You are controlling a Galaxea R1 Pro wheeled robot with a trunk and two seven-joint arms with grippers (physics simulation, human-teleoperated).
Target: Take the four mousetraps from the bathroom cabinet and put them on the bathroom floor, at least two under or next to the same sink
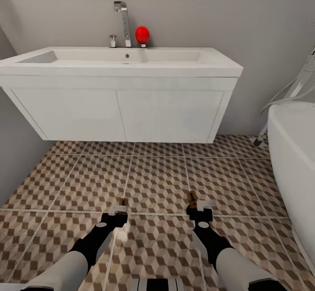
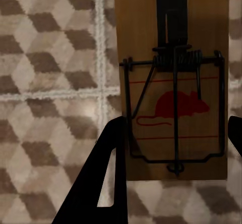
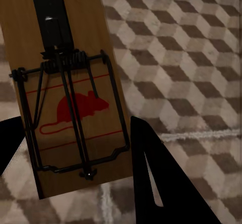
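Facing sink (image 1: 118,68), both claws gripping: left claw (image 1: 121,208) on trap (image 2: 174,82), right claw (image 1: 195,206) on trap (image 3: 70,88). Neither on floor (image 1: 157,181) yet.

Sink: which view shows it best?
Head view. The sink appears whole there, faucet and front included, above the bathroom floor. Both wrist views show a mousetrap over floor tiles instead.
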